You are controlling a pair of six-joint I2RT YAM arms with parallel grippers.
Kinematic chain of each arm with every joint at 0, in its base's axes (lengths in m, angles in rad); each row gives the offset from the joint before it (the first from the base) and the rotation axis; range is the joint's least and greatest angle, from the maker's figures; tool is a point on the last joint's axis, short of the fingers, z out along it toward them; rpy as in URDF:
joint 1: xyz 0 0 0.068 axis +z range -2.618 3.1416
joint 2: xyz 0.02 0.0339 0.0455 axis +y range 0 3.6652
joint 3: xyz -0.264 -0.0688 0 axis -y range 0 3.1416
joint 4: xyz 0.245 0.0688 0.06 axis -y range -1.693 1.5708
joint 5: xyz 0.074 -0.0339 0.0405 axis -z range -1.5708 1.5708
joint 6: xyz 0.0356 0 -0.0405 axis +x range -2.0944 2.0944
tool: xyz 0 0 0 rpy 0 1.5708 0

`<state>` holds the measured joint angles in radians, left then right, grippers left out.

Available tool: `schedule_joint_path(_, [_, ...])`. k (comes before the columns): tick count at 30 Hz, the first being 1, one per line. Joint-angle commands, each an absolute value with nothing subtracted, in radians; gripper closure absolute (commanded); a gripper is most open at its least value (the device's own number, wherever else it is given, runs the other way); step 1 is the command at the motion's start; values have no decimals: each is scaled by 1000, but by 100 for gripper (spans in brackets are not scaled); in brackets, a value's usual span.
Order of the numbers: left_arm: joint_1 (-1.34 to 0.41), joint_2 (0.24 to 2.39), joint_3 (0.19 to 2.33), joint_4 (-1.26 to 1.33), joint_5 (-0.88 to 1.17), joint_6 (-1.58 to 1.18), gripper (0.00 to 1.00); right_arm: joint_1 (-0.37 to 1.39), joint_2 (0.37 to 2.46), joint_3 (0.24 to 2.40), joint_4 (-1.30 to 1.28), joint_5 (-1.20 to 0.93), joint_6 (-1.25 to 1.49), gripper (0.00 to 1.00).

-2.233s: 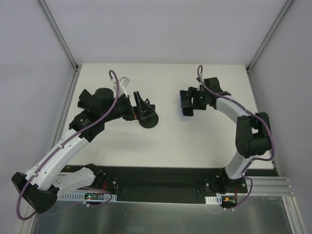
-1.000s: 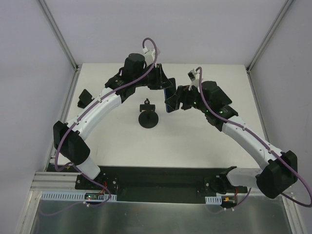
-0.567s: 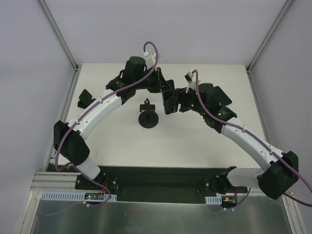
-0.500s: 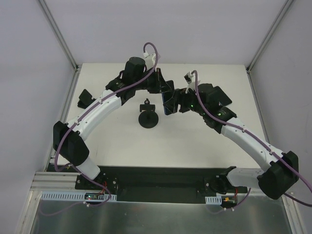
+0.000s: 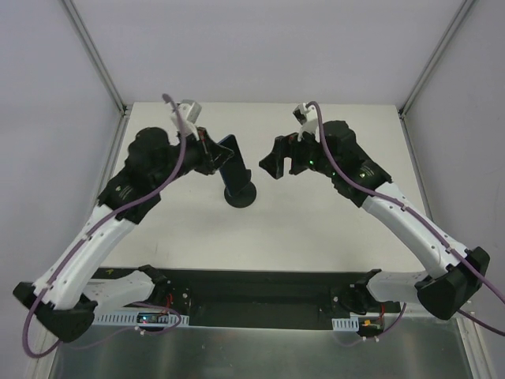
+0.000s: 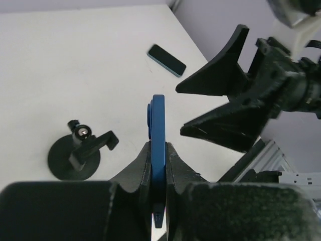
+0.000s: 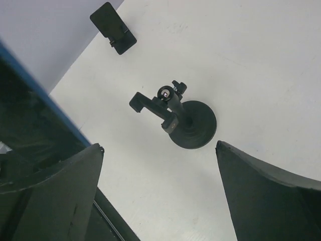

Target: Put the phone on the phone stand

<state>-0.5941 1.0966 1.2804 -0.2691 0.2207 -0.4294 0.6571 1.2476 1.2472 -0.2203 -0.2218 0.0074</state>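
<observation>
The phone [image 6: 158,125], thin and black with a blue edge, is pinched upright between the fingers of my left gripper [image 6: 158,145]. From above, the phone [image 5: 230,157] hangs in the left gripper [image 5: 217,158], just over and behind the phone stand [image 5: 239,195]. The phone stand [image 7: 193,125] has a round base, a stem and a holder with nothing in it. It stands on the table below and left of the phone [image 6: 75,158]. My right gripper [image 5: 278,160] is open and empty, a short way right of the phone. Its fingers [image 7: 159,145] frame the stand.
A black blocky piece [image 7: 113,27] lies near the table's edge by the wall. A flat dark rectangle [image 6: 167,59] lies near a far table corner. Walls and metal rails close in the white table [image 5: 316,229] on three sides.
The right gripper has opened and let go of the phone. The left gripper, now shut on the phone, has carried it left and nearer, over the stand. The left arm has drawn back.
</observation>
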Motion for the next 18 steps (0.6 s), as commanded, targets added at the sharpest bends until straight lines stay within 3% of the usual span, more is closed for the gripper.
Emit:
schedule_joint_path(1, [-588, 875, 1214, -302, 29, -357, 100, 704, 1333, 1365, -334, -107, -3, 4])
schedule_joint_path(4, [-589, 781, 1180, -354, -23, -338, 100, 761, 1435, 1480, -471, 109, 75, 3])
schedule_joint_path(7, [-589, 712, 1154, -397, -52, -330, 100, 824, 1495, 1493, -482, 217, 158, 11])
schedule_joint_path(8, [-588, 697, 1144, -423, -60, -330, 100, 834, 1505, 1480, -439, 219, 179, 28])
schedule_joint_path(11, [-589, 640, 1112, -446, -86, -333, 100, 893, 1542, 1453, -358, 233, 224, 45])
schedule_joint_path(18, [-588, 609, 1071, -460, -75, -348, 100, 940, 1574, 1395, -284, 337, 224, 48])
